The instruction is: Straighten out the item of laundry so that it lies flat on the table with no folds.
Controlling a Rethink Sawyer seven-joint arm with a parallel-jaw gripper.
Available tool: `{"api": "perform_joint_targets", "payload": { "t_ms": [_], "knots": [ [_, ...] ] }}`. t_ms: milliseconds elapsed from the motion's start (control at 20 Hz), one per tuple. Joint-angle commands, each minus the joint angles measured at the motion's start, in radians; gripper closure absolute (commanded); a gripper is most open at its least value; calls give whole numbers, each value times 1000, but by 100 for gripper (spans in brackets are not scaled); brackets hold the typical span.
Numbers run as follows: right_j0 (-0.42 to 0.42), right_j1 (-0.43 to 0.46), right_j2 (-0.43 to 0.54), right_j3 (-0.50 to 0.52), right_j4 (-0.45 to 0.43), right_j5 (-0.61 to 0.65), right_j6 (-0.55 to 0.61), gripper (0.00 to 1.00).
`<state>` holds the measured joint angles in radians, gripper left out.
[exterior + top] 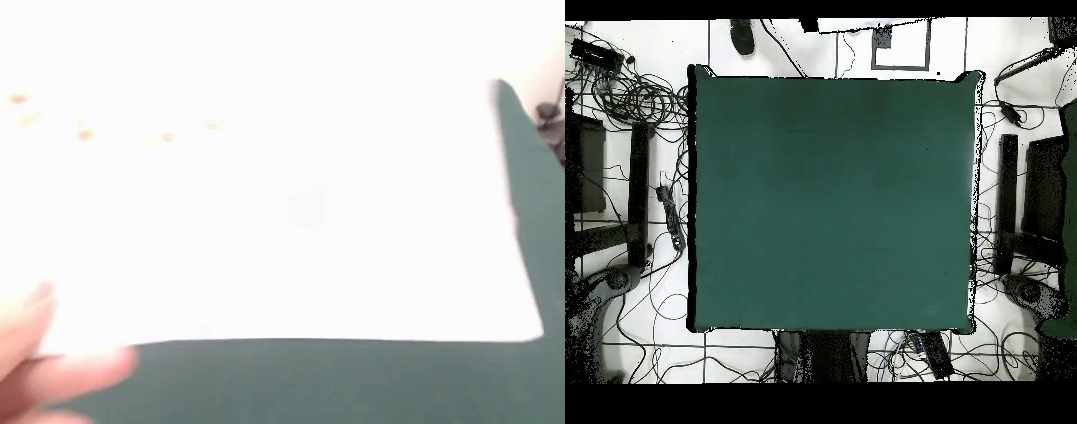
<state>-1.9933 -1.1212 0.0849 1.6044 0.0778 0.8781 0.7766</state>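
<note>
Towel: no telling where it lies right now, folks. The front view is almost wholly blocked by a white sheet [300,203] held up close to the camera, and the overhead view shows no golden-tan cloth.

A person's hand [44,371] grips that sheet at its lower left corner, fingers blurred and curled over the edge. A few faint orange marks [84,134] show through near the sheet's upper left, too washed out to read. Below the sheet's bottom edge runs a strip of the dark green table [353,380], and another sliver of green shows along the right side. A small dark object [552,119] sits past the table's far right corner.

Up to the overhead view: the table [835,200] fills the middle, its green top one even square from edge to edge. Around it is white floor, strewn with black cables [645,100], thickest at the left. Dark stands flank it, one on the left [637,190] and one on the right [1007,200]. A dark base [827,355] sits just beyond the bottom edge.

Jaws: neither view catches them, so I cannot tell whether they are wide, narrow or holding anything.
</note>
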Motion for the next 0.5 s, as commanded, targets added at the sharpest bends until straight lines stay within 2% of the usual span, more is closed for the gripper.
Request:
{"api": "perform_joint_targets", "payload": {
  "t_ms": [50, 200, 350, 500],
  "knots": [
    [110, -18, -113, 267, 65, -86, 346, 100],
    [107, 26, -161, 285, 60, -148, 375, 100],
    [72, 64, -126, 326, 119, -252, 326, 100],
    [101, 70, -160, 310, 117, -243, 358, 100]
  ]
}}
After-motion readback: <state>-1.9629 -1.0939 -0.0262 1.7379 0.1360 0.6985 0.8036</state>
